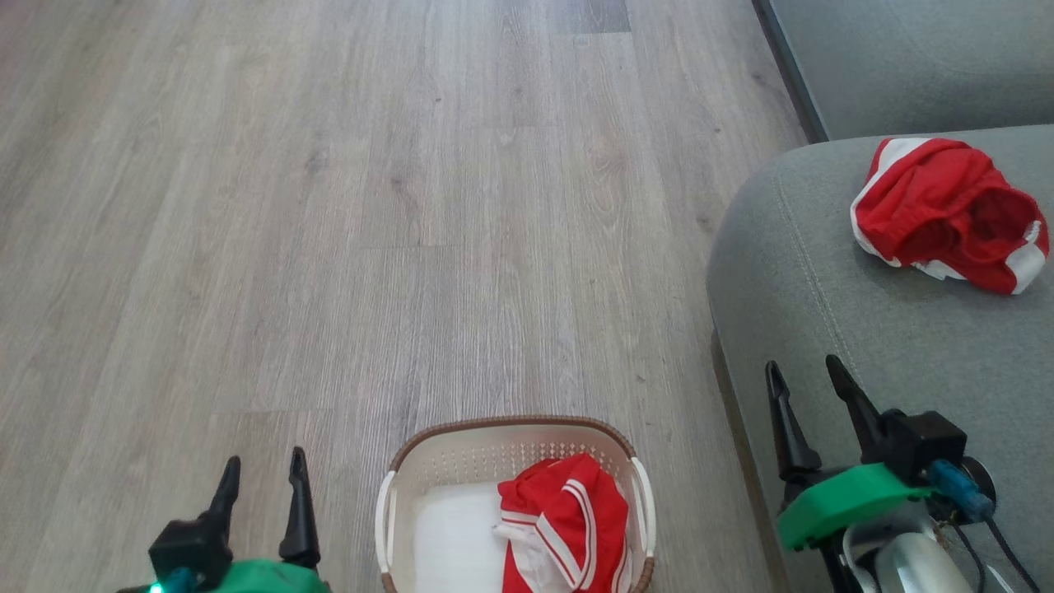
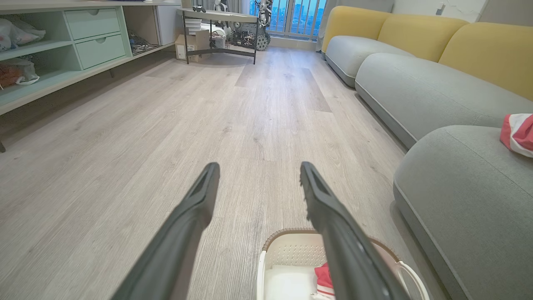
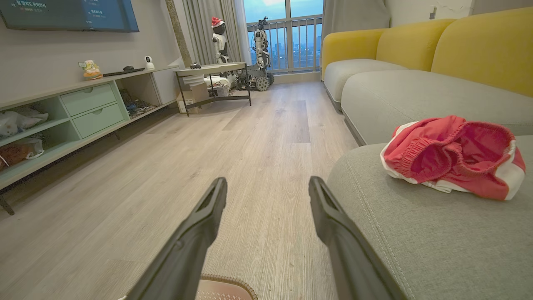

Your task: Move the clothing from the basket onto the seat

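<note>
— While I am looking across the wooden floor (image 1: 412, 206) that is carrying the basket (image 1: 510, 422), what is standing to the basket's right?
— The grey-green seat (image 1: 865, 346) is sitting just beside the basket, on the robot's right. One red garment (image 1: 947, 214) with white trim is lying crumpled on it, well beyond the basket.
— And what is lying inside the basket?
— A second red garment (image 1: 568, 519), white-striped, is lying bunched against the basket's right wall.
— What are the claws doing?
— Both are gaping, released. The left gripper (image 1: 263, 461) is hovering just left of the basket, over the floor. The right gripper (image 1: 803, 366) is hovering to the basket's right, over the seat's near edge.
</note>
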{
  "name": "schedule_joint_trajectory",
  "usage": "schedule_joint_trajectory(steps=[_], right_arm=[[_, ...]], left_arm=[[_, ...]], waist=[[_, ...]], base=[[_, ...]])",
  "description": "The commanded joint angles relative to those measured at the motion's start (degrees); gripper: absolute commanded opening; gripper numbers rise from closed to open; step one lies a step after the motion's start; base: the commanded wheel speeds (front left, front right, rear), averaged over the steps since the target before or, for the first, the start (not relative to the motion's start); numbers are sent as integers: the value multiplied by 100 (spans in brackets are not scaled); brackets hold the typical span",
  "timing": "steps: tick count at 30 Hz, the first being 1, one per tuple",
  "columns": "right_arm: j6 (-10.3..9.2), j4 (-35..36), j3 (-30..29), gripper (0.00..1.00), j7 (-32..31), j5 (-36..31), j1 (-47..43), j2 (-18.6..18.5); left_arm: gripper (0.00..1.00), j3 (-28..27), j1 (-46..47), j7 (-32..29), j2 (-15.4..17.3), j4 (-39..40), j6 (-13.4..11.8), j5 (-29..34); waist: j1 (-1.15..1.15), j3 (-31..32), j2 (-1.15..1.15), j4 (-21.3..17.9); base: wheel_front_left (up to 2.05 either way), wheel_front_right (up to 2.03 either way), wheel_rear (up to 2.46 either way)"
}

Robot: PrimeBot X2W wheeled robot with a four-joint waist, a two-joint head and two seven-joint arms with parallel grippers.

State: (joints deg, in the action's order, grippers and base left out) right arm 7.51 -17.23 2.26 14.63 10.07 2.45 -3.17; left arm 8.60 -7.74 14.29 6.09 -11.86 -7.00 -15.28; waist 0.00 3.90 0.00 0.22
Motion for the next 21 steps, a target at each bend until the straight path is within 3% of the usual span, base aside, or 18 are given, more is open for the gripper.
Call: schedule_joint_trajectory(steps=[1, 21], right_arm=[[-2, 149, 136, 100, 37, -21, 233, 29], [-2, 311, -140, 100, 37, -59, 386, 29]], left_arm=[[100, -221, 198, 71, -23, 138, 21, 79], [100, -96, 516, 71, -129, -112, 264, 357]], waist=[[0, -6, 0, 2], [0, -396, 0, -51]], base=[[0, 0, 0], [0, 0, 0]])
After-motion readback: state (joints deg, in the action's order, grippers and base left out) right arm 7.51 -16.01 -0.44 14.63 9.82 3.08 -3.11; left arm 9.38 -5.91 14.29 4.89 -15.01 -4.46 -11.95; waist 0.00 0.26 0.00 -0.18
